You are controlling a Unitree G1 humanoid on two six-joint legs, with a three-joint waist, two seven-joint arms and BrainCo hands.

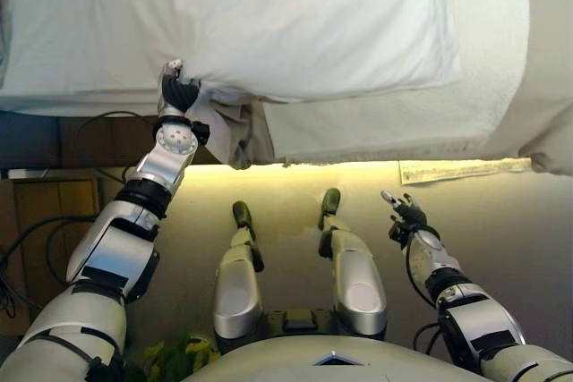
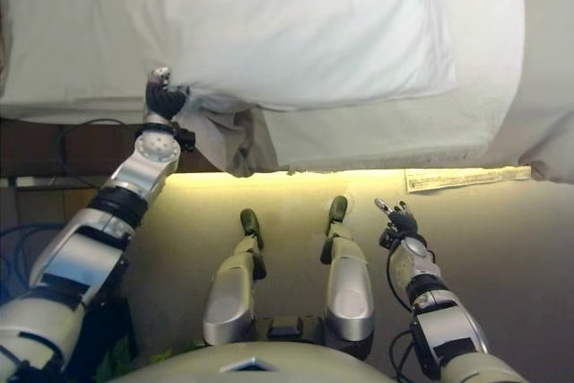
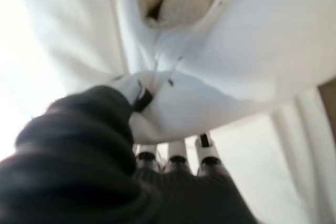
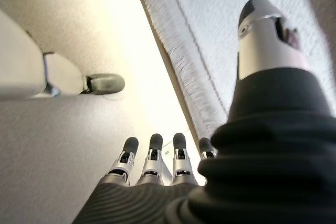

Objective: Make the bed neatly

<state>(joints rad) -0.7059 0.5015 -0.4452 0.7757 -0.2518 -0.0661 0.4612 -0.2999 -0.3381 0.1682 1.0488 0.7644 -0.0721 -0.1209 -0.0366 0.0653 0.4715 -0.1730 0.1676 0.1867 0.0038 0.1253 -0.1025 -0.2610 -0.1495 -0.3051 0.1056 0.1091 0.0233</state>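
A white duvet [image 1: 269,15] lies on the bed with its near edge over the bed's side. My left hand [image 1: 177,91] is raised to the duvet's near left corner and is shut on the white duvet cloth [image 3: 173,95]; its thumb and fingers pinch a fold of it. The loose edge of the duvet [image 1: 228,136] hangs beside the hand. A white textured bedspread [image 1: 483,51] covers the bed to the right of the duvet. My right hand [image 1: 407,216] hangs low over the floor at the right, fingers straight and empty, apart from the bed.
A lit strip runs under the bed's edge [image 1: 358,165]. A dark wooden bedside unit [image 1: 54,145] with cables stands at the left. A fringed white cloth edge [image 4: 184,72] lies along the bed's side beside the right hand. A green plant [image 1: 175,360] shows at the bottom left.
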